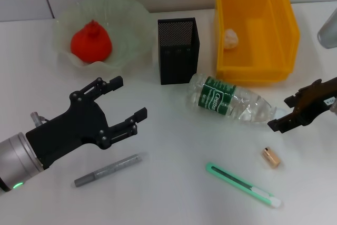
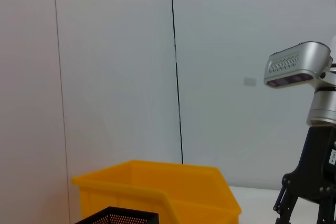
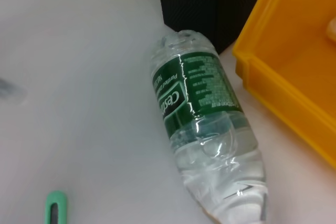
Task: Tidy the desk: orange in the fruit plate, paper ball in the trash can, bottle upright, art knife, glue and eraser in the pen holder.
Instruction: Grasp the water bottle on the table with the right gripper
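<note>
Left gripper (image 1: pixel 122 105): black angular plates with small screws, on a silver wrist cylinder showing a green light; right gripper (image 1: pixel 284 121): black, apparently carrying a white label.

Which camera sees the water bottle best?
The right wrist view: the bottle fills it, lying on its side, green label readable. The head view shows the whole bottle, smaller, beside the pen holder. The left wrist view misses it.
</note>
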Controlling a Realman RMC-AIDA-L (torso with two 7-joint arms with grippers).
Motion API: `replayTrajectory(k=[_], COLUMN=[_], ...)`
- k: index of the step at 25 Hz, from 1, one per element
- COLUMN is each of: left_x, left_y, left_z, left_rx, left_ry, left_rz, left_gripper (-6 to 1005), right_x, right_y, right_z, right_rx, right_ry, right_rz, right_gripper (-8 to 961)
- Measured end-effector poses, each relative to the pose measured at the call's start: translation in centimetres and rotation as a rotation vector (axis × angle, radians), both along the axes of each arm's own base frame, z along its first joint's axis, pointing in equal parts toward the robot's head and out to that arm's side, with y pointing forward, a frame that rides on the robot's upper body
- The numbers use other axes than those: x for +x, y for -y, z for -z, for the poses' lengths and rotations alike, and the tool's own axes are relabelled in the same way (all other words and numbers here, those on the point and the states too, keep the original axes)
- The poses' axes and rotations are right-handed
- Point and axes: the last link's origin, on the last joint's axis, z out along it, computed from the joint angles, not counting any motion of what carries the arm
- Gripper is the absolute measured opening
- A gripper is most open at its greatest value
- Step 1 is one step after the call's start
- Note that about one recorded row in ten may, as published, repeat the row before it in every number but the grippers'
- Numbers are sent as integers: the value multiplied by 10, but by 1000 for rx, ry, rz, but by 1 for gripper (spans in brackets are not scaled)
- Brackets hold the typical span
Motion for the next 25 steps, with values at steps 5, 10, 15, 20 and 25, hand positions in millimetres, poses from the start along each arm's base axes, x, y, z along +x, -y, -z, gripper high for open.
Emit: replayTrajectory(k=[5, 10, 15, 20, 25], left_x=[-1, -3, -4, -4, -5], left_y=[0, 1, 1, 1, 2], left_z=[0, 1, 0, 0, 0], left_rx=[1, -1, 4, 10, 10], left_ry=[-2, -3, -3, -3, -3], left_rz=[-4, -13, -16, -13, -15], left_gripper=[815, 814, 814, 814, 814], right_x=[1, 3, 4, 5, 6], right_y=[-3, -5, -6, -7, -8], right_z=[7, 12, 17, 17, 19], right_rx=[-4, -4, -5, 6, -3], right_ry=[10, 17, 22, 27, 27], right_rz=[-6, -10, -12, -16, -12], right_gripper=[746, 738, 729, 720, 711])
